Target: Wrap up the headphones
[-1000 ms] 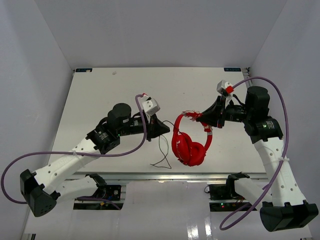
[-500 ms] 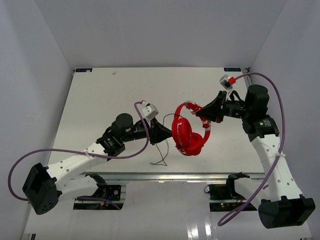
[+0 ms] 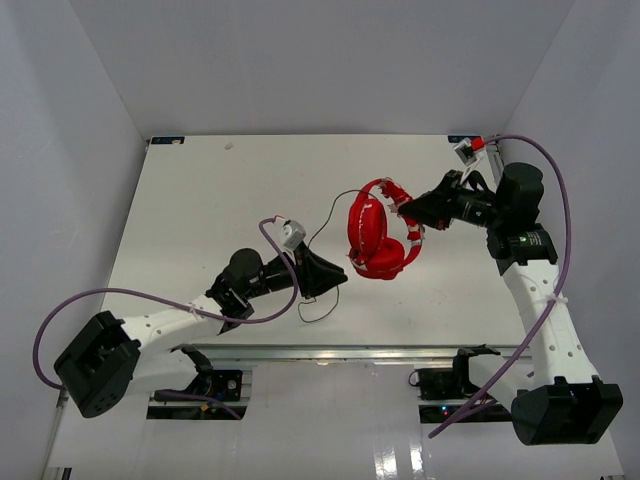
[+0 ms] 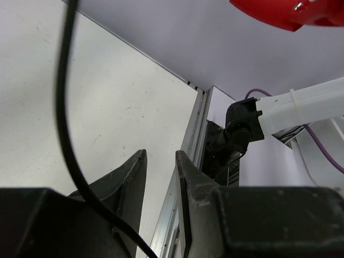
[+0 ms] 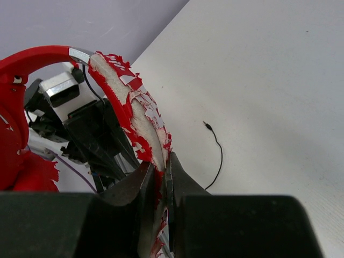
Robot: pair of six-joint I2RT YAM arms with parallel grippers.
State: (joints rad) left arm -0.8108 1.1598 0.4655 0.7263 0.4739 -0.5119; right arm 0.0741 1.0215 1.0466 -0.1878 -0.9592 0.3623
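The right gripper [image 3: 405,212] carried the headphones [image 3: 370,235] away from the near edge of the table [image 3: 200,200], up toward the back. The left gripper [image 3: 338,272] slid nearer that edge, and its jaws came a little apart. The cable [image 4: 57,107] stretched out between them.

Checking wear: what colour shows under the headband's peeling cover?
Off-white, on the flaking red headphone headband; right wrist view.

White table [image 3: 200,210], plain pale walls [image 3: 320,60] on three sides, even light

The right claw [image 5: 159,171] pinches the headphones [image 5: 37,55] by the flaking headband [image 5: 134,115] — cable [image 5: 219,153] end lies on the table [image 5: 269,80].
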